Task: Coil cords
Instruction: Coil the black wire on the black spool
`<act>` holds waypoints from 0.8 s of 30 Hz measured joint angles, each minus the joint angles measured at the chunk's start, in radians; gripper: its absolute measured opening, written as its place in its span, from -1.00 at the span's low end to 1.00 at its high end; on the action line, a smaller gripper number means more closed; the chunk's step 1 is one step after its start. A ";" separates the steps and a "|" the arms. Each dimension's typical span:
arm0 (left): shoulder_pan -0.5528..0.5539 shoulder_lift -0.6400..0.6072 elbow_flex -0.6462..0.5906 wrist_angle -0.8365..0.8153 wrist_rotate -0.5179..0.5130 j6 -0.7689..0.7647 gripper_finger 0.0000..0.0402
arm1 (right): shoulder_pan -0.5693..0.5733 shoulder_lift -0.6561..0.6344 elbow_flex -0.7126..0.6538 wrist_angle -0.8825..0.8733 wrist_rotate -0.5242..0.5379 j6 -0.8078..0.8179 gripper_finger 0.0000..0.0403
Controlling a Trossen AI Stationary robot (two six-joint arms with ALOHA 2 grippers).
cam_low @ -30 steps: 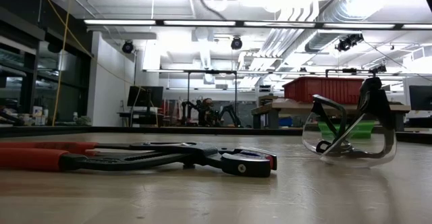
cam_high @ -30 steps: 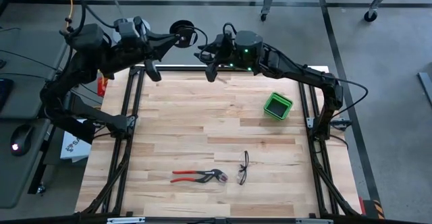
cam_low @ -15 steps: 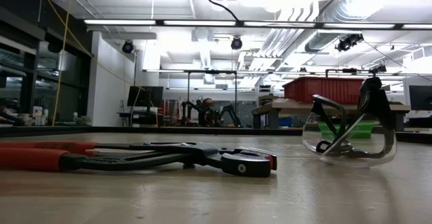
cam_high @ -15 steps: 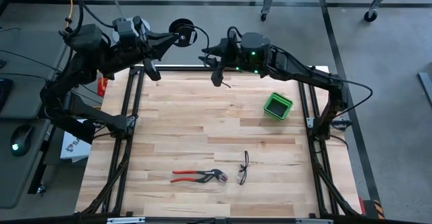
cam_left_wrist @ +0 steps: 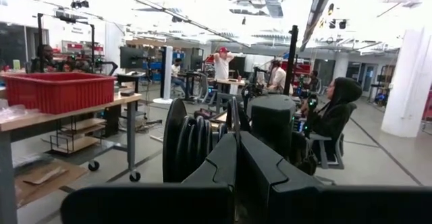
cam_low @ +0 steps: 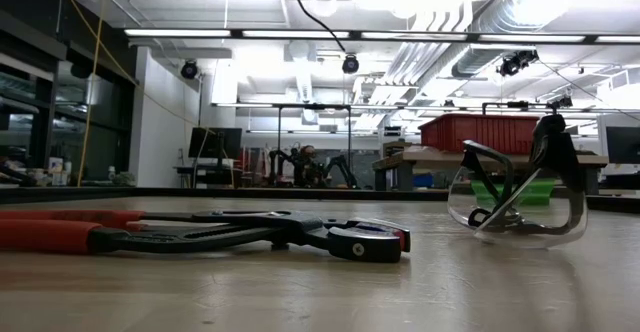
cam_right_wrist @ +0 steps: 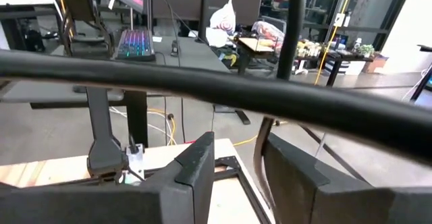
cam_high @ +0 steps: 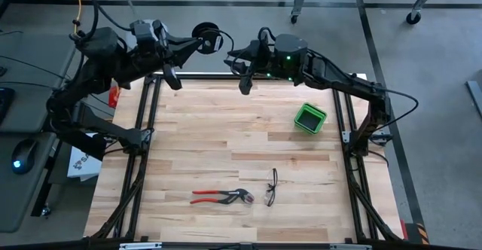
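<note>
The black cord shows as a coil (cam_high: 204, 33) of several turns just beyond the table's far edge, with my left gripper (cam_high: 197, 42) shut beside it. In the left wrist view the coil (cam_left_wrist: 187, 142) stands on edge past my fingertips (cam_left_wrist: 236, 153). A little to its right, my right gripper (cam_high: 237, 63) points toward the coil, open. A thin strand of cord (cam_right_wrist: 260, 158) runs up through the gap between its fingers (cam_right_wrist: 239, 158). A strand (cam_low: 315, 7) also hangs at the top of the low view. My left gripper is at the coil's near side, about mid-height, its two fingers shut with at most something thin between them. The fingers come level from the table's left. The coil stands on edge beyond the fingertips, lifted clear of the table. Whether my right gripper touches the strand in its gap, I cannot tell.
A green box (cam_high: 309, 117) sits at the table's right. Red-handled pliers (cam_high: 218, 197) and safety glasses (cam_high: 271, 187) lie near the front edge. A black frame rail (cam_high: 203, 75) runs along the far edge, under both grippers. A yellow cable (cam_high: 76, 1) hangs at far left.
My right gripper has moved a little toward the table's right edge, away from the coil. In the low view more of the hanging strand has come down into the picture. My left gripper and the coil have kept still.
</note>
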 joint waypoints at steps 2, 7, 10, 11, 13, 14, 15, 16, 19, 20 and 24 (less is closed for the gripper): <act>0.000 0.006 0.000 0.002 0.000 -0.002 -1.00 | 0.000 0.000 0.000 0.006 0.000 0.000 -0.42; 0.000 0.012 0.000 0.030 0.000 0.000 -1.00 | 0.000 0.000 0.000 0.008 0.000 0.000 -0.44; 0.000 0.012 0.000 0.052 0.000 0.007 -1.00 | 0.006 0.000 0.000 0.008 0.000 0.000 -0.52; 0.000 0.012 0.000 0.054 0.000 0.007 -1.00 | 0.006 0.000 0.000 0.007 0.000 0.000 -0.55; 0.000 0.012 0.000 0.055 0.000 0.007 -1.00 | 0.006 0.000 0.000 0.007 0.000 0.000 -0.63; 0.000 0.012 0.000 0.054 0.000 0.007 -1.00 | 0.006 0.000 0.000 0.007 0.000 0.000 -0.68; 0.000 0.012 0.000 0.054 0.000 0.007 -1.00 | 0.007 0.000 0.000 0.007 0.001 0.000 -0.73; 0.000 0.012 0.000 0.054 0.000 0.007 -1.00 | 0.007 0.000 0.000 0.005 0.004 0.000 -0.79; 0.000 0.012 0.000 0.053 -0.003 0.007 -1.00 | 0.012 0.000 0.000 0.001 0.013 0.001 -0.96; 0.000 0.012 0.000 0.054 -0.009 0.007 -1.00 | 0.016 0.000 0.000 0.000 0.018 0.000 -0.96; 0.002 0.012 0.000 0.054 -0.048 -0.051 -1.00 | 0.046 0.000 0.000 0.001 0.019 0.019 -0.98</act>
